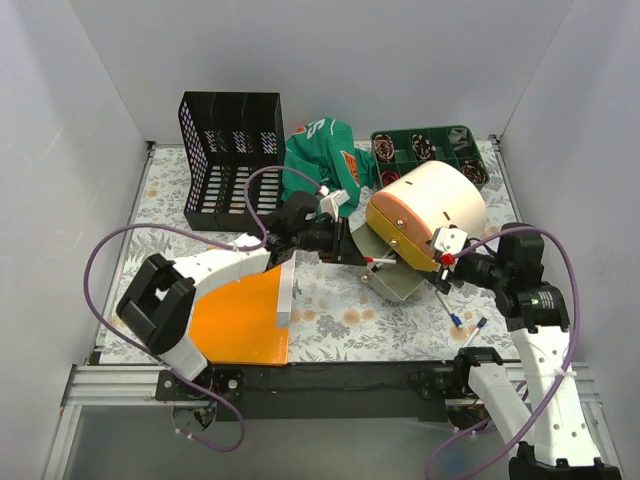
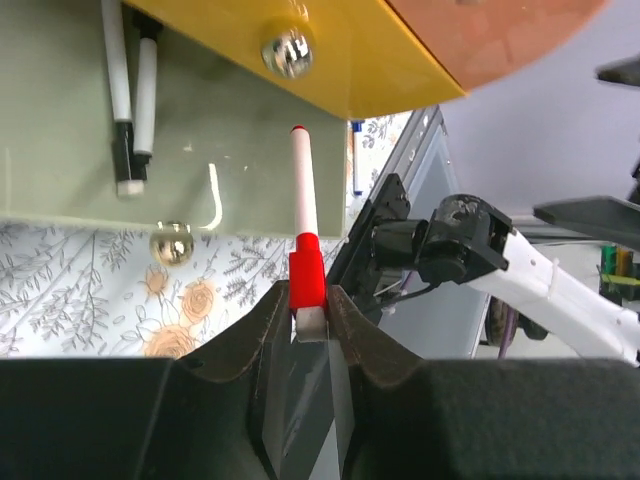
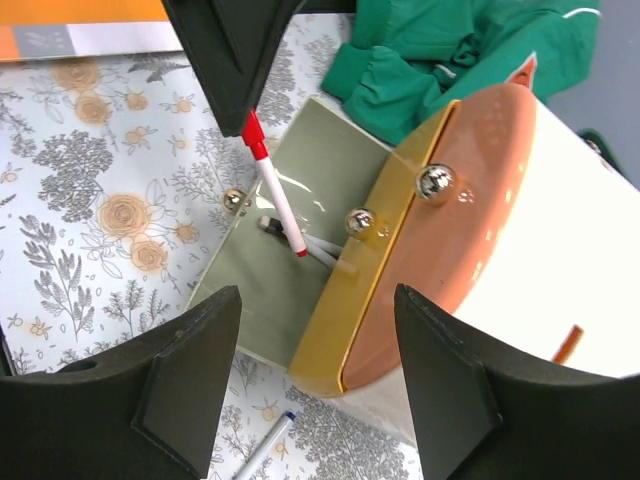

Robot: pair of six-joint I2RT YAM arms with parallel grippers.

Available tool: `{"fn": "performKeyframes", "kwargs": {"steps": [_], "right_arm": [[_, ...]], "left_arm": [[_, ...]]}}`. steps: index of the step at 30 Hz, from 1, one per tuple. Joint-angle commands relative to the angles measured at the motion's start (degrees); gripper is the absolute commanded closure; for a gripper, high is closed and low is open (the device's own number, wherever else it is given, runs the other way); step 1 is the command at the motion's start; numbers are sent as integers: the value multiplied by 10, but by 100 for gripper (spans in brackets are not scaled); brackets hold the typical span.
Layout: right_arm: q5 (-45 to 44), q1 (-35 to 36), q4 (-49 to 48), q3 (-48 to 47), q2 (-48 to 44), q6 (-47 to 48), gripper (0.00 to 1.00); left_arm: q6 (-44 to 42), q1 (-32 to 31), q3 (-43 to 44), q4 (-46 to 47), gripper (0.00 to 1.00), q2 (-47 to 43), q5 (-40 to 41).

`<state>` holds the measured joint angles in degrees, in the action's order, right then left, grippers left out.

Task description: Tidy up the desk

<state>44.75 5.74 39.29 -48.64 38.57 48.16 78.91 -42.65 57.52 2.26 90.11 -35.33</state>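
Apparently two pens [image 2: 146,90] lie in the case's [image 3: 480,230] open green drawer. The left gripper [image 2: 310,312] pinches a red-capped marker [image 2: 302,190]; the right gripper [image 3: 315,300] is spread.

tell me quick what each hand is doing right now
left hand: closed, holding the red and white marker
right hand: open, holding nothing

Bare desk [image 1: 340,325] strip front centre, between orange folder [image 1: 240,320] and pens [image 1: 455,318]: passable. Round-topped box [image 1: 435,205] blocks centre right, its open drawer pulled out forward. File rack [image 1: 232,160], green cloth [image 1: 320,160] and tray [image 1: 445,132] fill the back. Over the drawer, left gripper [image 1: 355,250] with red marker [image 2: 302,200] crowds it. The right gripper [image 1: 445,252], jaws apart, sits just beside the box front.
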Motion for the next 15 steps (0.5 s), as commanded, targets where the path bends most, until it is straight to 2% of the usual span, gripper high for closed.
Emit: {"fn": "performKeyframes", "kwargs": {"steps": [1,4,7,8,9,12,15], "right_arm": [[9,-20,9,-21,-17,-16,28],[-2,-20,15,-27,-23,-19,27],[-8,-20,22,-43,-21,-30,26],[-11,-20,25,-49,-19,-32,26],[-12,-20,28,-55,-18,-31,26],[-27,-21,43,-76,-11,-41,25],[-66,-20,65,-85,-16,-46,25]], "left_arm": [[-74,13,108,-129,93,78,-37],[-90,13,163,-177,90,115,-34],[-91,13,196,-198,70,140,-13],[-91,13,203,-202,59,145,-7],[-92,13,209,-204,55,145,6],[-94,13,225,-204,43,133,28],[-100,13,236,-200,39,115,40]]}}
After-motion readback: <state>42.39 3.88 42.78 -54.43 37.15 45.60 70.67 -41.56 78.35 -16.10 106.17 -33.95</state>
